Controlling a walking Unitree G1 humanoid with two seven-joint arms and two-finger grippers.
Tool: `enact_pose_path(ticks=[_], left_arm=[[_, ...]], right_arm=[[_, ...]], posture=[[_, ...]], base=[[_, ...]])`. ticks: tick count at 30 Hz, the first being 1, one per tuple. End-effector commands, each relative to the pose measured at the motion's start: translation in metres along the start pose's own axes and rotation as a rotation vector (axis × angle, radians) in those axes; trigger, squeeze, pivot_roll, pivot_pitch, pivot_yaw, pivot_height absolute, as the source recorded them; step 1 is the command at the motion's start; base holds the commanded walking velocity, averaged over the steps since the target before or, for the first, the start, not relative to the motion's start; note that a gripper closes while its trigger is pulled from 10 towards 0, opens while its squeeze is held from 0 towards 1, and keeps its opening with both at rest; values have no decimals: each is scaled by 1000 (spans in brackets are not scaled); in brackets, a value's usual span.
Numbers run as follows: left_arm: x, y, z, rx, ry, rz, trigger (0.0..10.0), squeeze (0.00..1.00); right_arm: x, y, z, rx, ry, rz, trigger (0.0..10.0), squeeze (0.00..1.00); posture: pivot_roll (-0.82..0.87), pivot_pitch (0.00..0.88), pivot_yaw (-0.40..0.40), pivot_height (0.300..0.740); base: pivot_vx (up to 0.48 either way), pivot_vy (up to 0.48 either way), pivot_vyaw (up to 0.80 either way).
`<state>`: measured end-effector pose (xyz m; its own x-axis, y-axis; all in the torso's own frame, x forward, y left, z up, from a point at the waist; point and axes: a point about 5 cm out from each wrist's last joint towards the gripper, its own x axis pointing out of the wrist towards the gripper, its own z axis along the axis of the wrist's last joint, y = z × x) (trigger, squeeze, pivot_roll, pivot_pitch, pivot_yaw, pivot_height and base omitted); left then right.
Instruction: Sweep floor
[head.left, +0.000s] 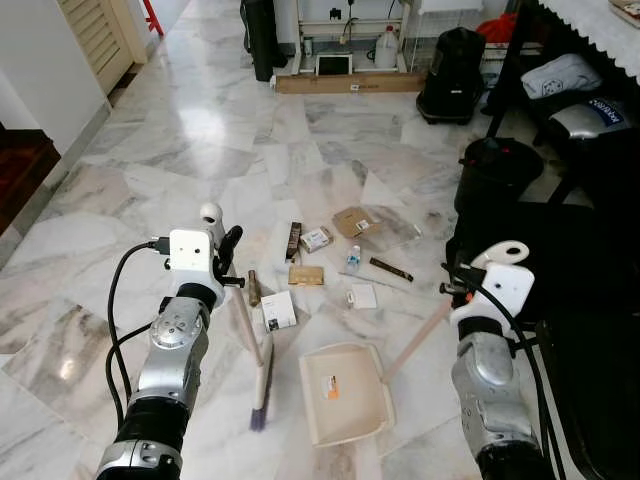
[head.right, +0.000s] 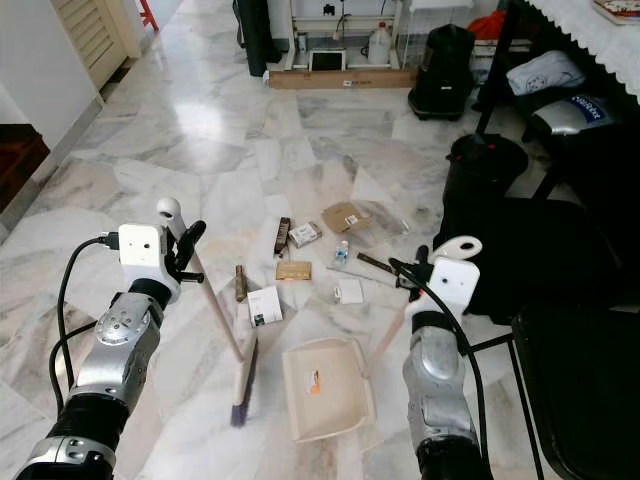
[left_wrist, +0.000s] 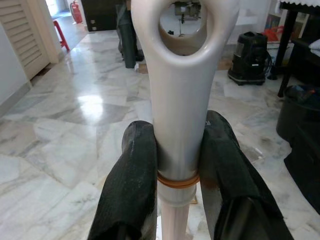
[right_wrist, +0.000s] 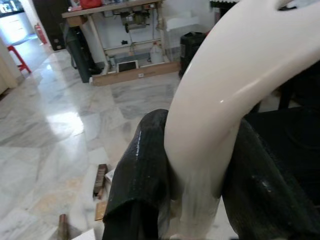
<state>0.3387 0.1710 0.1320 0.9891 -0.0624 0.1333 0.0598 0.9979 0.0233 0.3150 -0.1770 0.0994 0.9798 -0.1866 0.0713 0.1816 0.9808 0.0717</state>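
A: Marble floor (head.left: 150, 160), pale and veined; louvred door at the far left, a shelf unit at the back wall, black bags along the right. We start at the left: the left gripper (left_wrist: 177, 165) has both fingers clamped on the broom (head.left: 255, 365) just under its hanging loop. The handle slants down to the bristle head, which rests on the floor beside the dustpan.

B: Noted. Middle: litter (head.left: 330, 255) lies scattered ahead of the dustpan (head.left: 345, 392) — a white card, a brown card, a dark bar, flattened packaging, a small bottle. The pan's open mouth faces the broom head.

A: Right: the right gripper (right_wrist: 200, 185) is closed around the dustpan's curved handle.

B: Our judgement for the step: lift the broom head beyond the far litter, draw it back in short strokes toward the pan, and hold the pan's lip flat on the floor so thin cards do not slide under.

A: Writing: print shows on the cards and the pan's sticker, too small for us to read.
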Motion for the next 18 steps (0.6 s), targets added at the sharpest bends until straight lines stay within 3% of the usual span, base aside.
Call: enact_pose_path(ticks=[1,18], left_arm=[[-5,6,3,4,-36,24,10000,0],[-23,28,4,61,-59,133,10000,0]], right_arm=[[3,7,11,20,-43,21,10000,0],[3,28,8,49,-17,118,10000,0]], posture=[[-72,82,4,740],[-20,114,-56,740]], base=[[0,0,0],[0,0,0]])
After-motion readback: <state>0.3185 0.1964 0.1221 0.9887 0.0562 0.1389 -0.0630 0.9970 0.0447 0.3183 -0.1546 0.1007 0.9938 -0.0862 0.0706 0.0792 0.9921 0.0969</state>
